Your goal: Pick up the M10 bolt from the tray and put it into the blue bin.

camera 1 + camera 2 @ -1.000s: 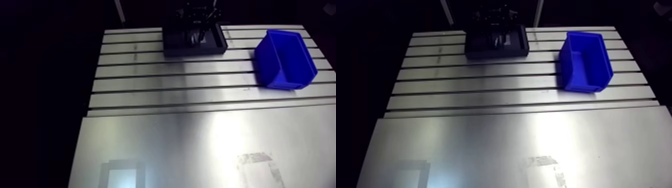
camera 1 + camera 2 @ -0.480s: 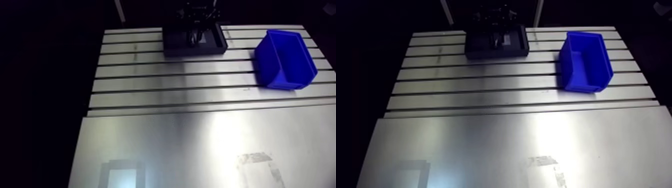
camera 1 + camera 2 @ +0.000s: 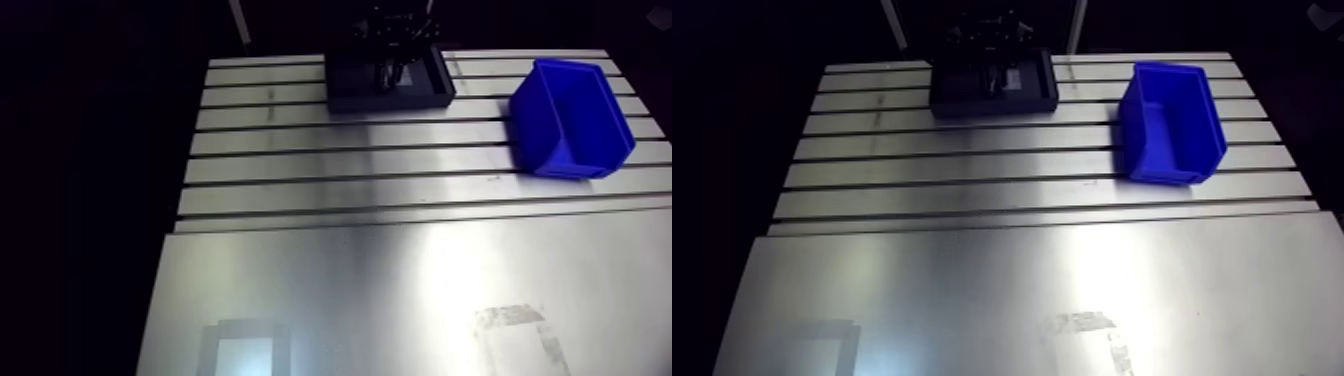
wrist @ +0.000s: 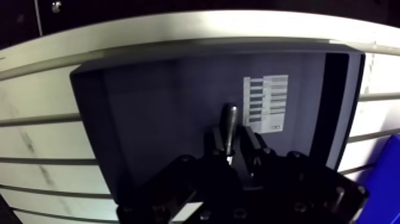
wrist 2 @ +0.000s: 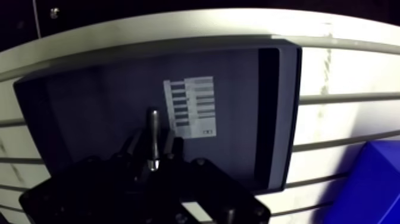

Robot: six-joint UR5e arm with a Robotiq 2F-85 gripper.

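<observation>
Claw point(image 4: 232, 143) low inside the tray point(image 4: 137, 113), open around M10 bolt point(image 4: 230, 119).

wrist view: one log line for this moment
gripper open around M10 bolt | over tray | bolt not yet in blue bin

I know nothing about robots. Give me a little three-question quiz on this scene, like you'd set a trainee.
1. What metal thing sits between the fingers of the gripper?
2. The gripper is over: A a dark tray, B a yellow crate, C a red box.
3. True or false: the blue bin stands beside the tray and looks empty.
Key: 1 the M10 bolt, which the fingers are open around; 2 A; 3 true.
</observation>
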